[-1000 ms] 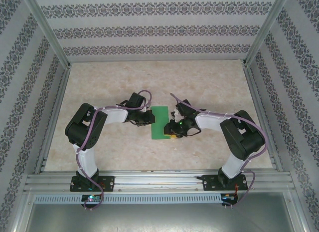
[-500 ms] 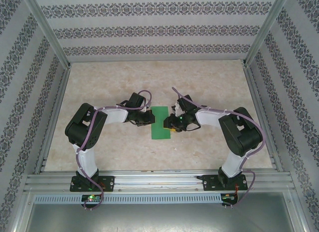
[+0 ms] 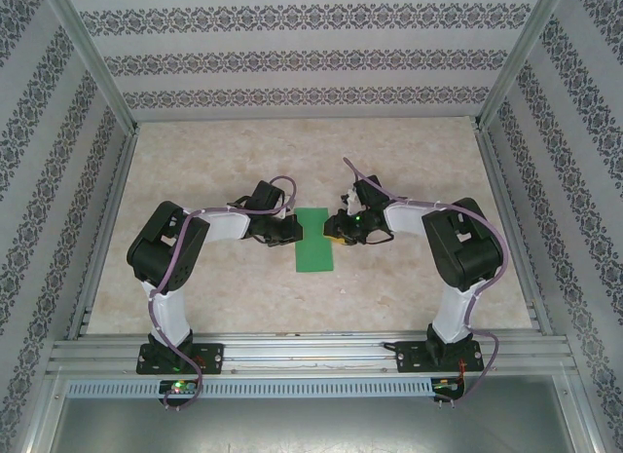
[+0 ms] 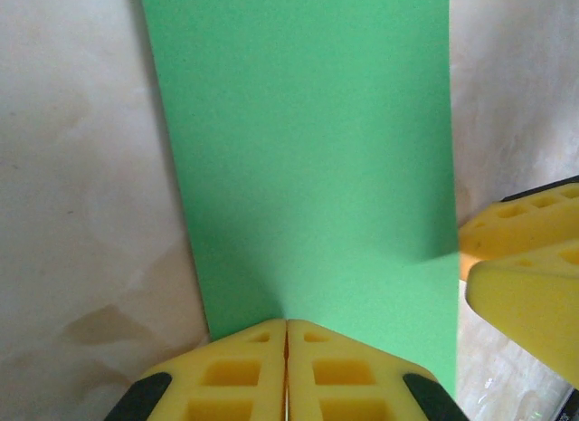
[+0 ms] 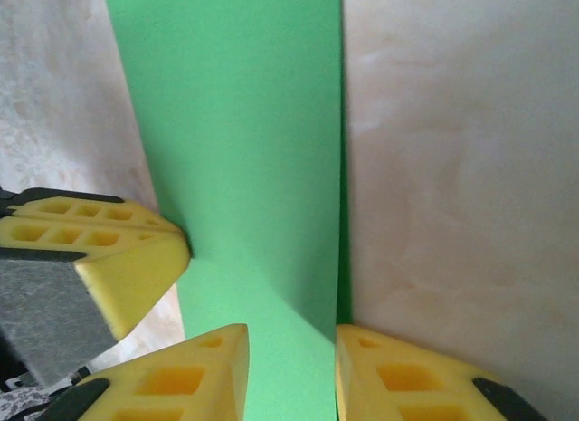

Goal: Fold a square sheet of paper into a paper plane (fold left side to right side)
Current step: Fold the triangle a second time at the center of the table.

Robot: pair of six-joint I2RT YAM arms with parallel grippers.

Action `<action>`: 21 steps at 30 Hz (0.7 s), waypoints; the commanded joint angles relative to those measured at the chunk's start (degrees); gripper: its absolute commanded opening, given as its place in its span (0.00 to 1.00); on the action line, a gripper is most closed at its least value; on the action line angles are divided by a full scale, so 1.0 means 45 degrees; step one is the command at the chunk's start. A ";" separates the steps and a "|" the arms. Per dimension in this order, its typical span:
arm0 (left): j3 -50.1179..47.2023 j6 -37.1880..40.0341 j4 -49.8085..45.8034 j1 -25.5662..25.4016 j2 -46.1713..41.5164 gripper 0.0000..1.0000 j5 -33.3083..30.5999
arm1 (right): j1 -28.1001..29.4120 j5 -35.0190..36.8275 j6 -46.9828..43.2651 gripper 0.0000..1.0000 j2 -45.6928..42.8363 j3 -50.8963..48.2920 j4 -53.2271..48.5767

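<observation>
The square sheet of paper (image 3: 313,241) is bright green and lies on the table folded in half, a tall narrow rectangle with no paper plane shape. My left gripper (image 3: 291,231) is shut, its yellow fingertips (image 4: 288,344) together and pressing down on the sheet (image 4: 308,140) at its left edge. My right gripper (image 3: 337,231) is open at the right edge. In the right wrist view its jaws (image 5: 291,371) stand apart low over the paper (image 5: 244,131), where two layers show slightly offset. The left gripper's fingers (image 5: 99,249) show at the far side.
The marbled beige table (image 3: 389,161) has a metal frame rail (image 3: 311,354) along its near edge. Patterned walls (image 3: 311,54) close in the back and both sides. The right gripper's yellow fingers (image 4: 525,258) show at the sheet's right edge in the left wrist view.
The right gripper has slid along the sheet's right edge, from near the front corner toward the middle, and its jaws have narrowed a little. The left gripper and the paper have stayed put.
</observation>
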 commanded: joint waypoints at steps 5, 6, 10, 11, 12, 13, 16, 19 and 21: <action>-0.0030 0.0076 -0.0100 -0.0269 0.0177 0.12 -0.0263 | -0.0058 -0.0319 -0.0295 0.18 0.0069 0.0009 0.0038; 0.0019 0.0114 -0.0116 -0.0274 0.0133 0.12 -0.0241 | -0.0059 -0.0354 -0.0314 0.15 0.0055 0.0009 0.0000; 0.0199 0.0305 -0.0299 -0.0269 -0.0184 0.15 -0.0268 | -0.0078 -0.0434 -0.0295 0.04 -0.0099 -0.0011 -0.0045; 0.0265 0.0381 -0.0376 -0.0262 -0.0266 0.17 -0.0281 | -0.0078 -0.0437 -0.0295 0.02 -0.0140 -0.0021 -0.0078; 0.0273 0.0437 -0.0404 -0.0262 -0.0442 0.19 -0.0341 | -0.0080 -0.0420 -0.0295 0.01 -0.0203 -0.0020 -0.0144; 0.0241 0.0481 -0.0400 -0.0264 -0.0615 0.21 -0.0407 | -0.0098 -0.0402 -0.0295 0.00 -0.0237 -0.0020 -0.0190; -0.0063 0.0778 -0.0283 -0.0271 -0.1522 0.29 -0.0766 | -0.0137 -0.0522 -0.0183 0.00 -0.0445 0.0013 -0.0369; -0.0705 0.1420 -0.0106 -0.0360 -0.2825 0.33 -0.1185 | -0.0137 -0.0616 0.0024 0.00 -0.0638 0.0161 -0.0789; -0.1182 0.2130 -0.0097 -0.0647 -0.3782 0.37 -0.1450 | -0.0155 -0.0631 0.0195 0.00 -0.0760 0.0268 -0.1104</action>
